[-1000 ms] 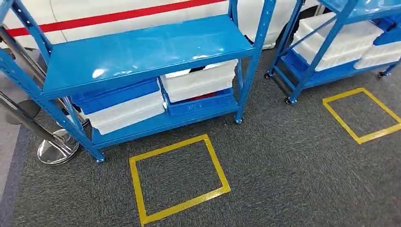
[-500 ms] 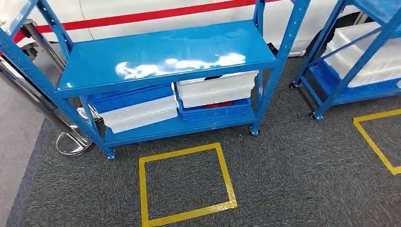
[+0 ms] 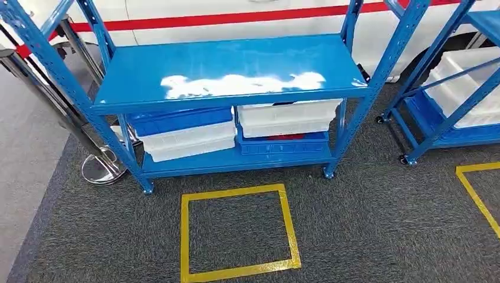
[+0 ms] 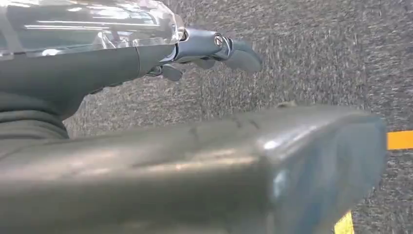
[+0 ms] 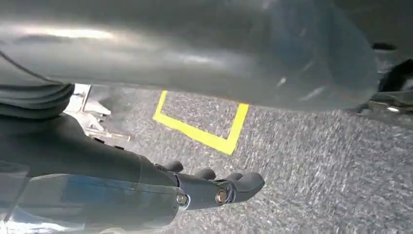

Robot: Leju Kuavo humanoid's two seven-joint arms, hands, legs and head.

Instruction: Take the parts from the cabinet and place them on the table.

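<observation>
A blue cabinet [image 3: 230, 65] stands straight ahead in the head view, its middle shelf bare and shiny. On its bottom shelf sit a blue bin [image 3: 177, 119] over a white bin [image 3: 188, 141] on the left. On the right, a white bin [image 3: 289, 118] rests on a blue bin [image 3: 283, 144]; something red shows in the blue one. My left hand [image 4: 209, 51] hangs above the grey carpet with its fingers loosely stretched out and nothing in them. My right hand [image 5: 214, 187] hangs the same way, empty, near a yellow tape corner [image 5: 229, 141].
A yellow tape square [image 3: 236, 191] marks the carpet in front of the cabinet. A second blue cabinet [image 3: 439, 112] with white bins stands to the right, with more yellow tape [image 3: 474, 194] before it. A chrome stanchion base [image 3: 101, 168] sits at the cabinet's left leg. A white vehicle with a red stripe [image 3: 236, 17] is behind.
The camera has moved: the whole scene has shifted right and turned, so the cabinet and the tape square now lie squarer and more central. Nothing on the shelves has moved.
</observation>
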